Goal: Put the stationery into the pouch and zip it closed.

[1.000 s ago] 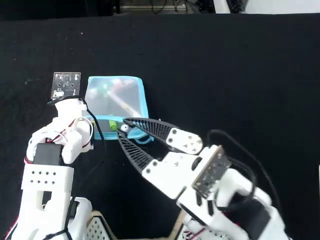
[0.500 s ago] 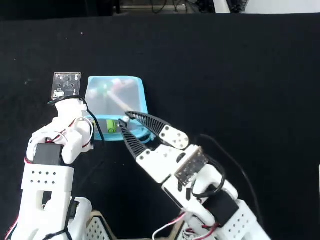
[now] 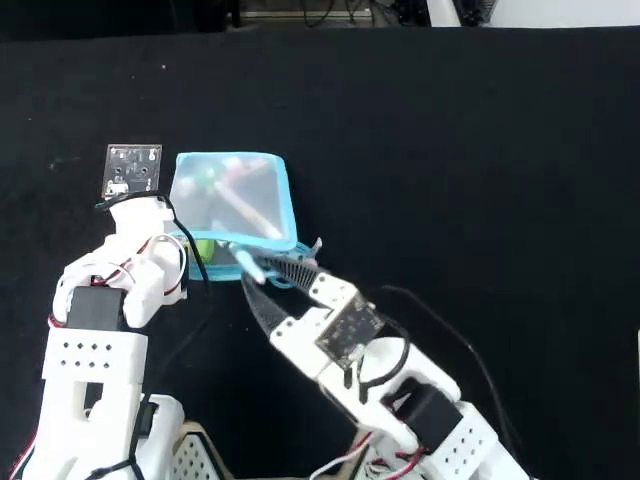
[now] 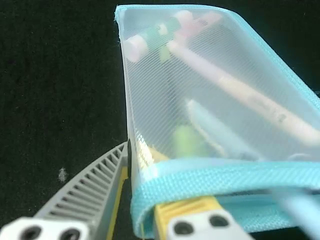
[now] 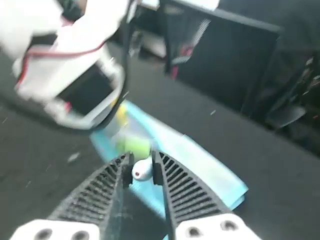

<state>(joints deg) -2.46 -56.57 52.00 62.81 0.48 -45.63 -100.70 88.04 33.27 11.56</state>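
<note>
- My left claw (image 4: 137, 165) is clamped on a corner of the pouch (image 3: 232, 195). The grey finger (image 4: 95, 192) is on one side of the teal zip band (image 4: 225, 175) and the yellow-padded finger (image 4: 182, 212) on the other.
- The pouch lies flat on the black table cloth (image 3: 450, 150), left of centre and a little above the middle of the high view. The corner I hold is its lower left one there.
- Most of the stationery is inside, visible through the pale mesh. There is a long cream pen (image 4: 235, 95), a pale blue pen (image 4: 215, 132) that still sticks out of the opening, a green-capped piece (image 4: 186, 142) near the band, and a white-and-green marker (image 4: 150, 42) at the far end.
- My right arm (image 3: 350, 340) lies across the lower middle of the high view. The tips of its claw are at the pouch's lower edge, just right of my left claw.
- My right claw (image 5: 141, 162) is drawn nearly together and pinches the outer end of the pale blue pen between its black ribbed fingers (image 5: 172, 180).
- I cannot tell how far the zip is drawn along the band.
</note>
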